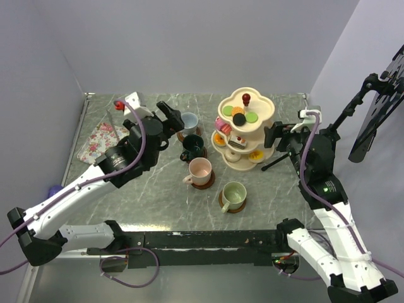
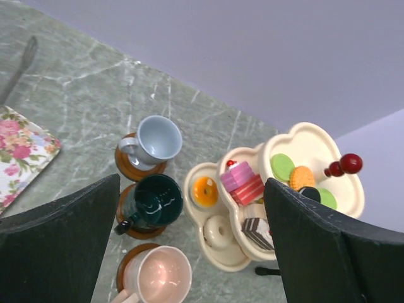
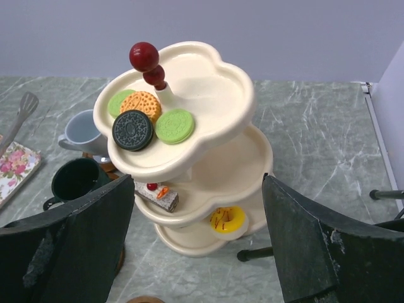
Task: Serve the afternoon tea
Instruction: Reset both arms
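The cream three-tier stand (image 1: 264, 108) with its red knob (image 1: 245, 98) stands at the back right, and small cakes lie on every tier. Left of it, four mugs sit on brown saucers: grey-blue (image 1: 189, 121), dark green (image 1: 191, 147), pink (image 1: 200, 169) and light green (image 1: 233, 195). My left gripper (image 1: 164, 123) hovers open beside the grey-blue mug and holds nothing. In the left wrist view the pink mug (image 2: 158, 274) is at the bottom edge. My right gripper (image 3: 199, 246) is open and empty, facing the stand (image 3: 208, 88) from the right.
A floral tray (image 1: 100, 141) lies at the far left, with thin metal tongs (image 2: 25, 55) behind it. A black tripod leg (image 1: 273, 165) rests on the table just right of the stand. A black frame (image 1: 379, 107) hangs at the right edge.
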### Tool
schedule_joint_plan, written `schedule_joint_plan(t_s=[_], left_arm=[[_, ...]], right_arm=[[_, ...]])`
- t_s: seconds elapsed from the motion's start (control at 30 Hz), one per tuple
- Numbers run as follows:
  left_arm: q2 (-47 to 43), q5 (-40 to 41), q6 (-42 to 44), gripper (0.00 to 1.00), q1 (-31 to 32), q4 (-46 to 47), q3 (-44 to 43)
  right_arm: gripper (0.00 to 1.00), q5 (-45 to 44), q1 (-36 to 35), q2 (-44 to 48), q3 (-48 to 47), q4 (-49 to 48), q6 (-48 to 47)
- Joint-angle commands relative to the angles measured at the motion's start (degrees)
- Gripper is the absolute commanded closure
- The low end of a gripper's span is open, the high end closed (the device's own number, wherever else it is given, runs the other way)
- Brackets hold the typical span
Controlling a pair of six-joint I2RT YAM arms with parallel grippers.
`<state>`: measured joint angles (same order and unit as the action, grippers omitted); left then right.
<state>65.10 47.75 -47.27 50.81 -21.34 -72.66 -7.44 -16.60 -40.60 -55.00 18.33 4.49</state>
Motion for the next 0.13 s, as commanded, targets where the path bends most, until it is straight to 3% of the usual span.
schedule_joint_plan(t_s=[0.0,0.1], left_arm=[[-1.2,3.8,0.6,0.00,0.1,-0.1,-1.9],[-0.6,3.9,1.0,0.00,0.1,0.3,-3.1]], right_arm=[[0.12,0.1,0.3,0.1,0.0,-2.7,-1.3],[0.12,-0.1,0.3,-0.1,-0.6,-2.5,-1.7]])
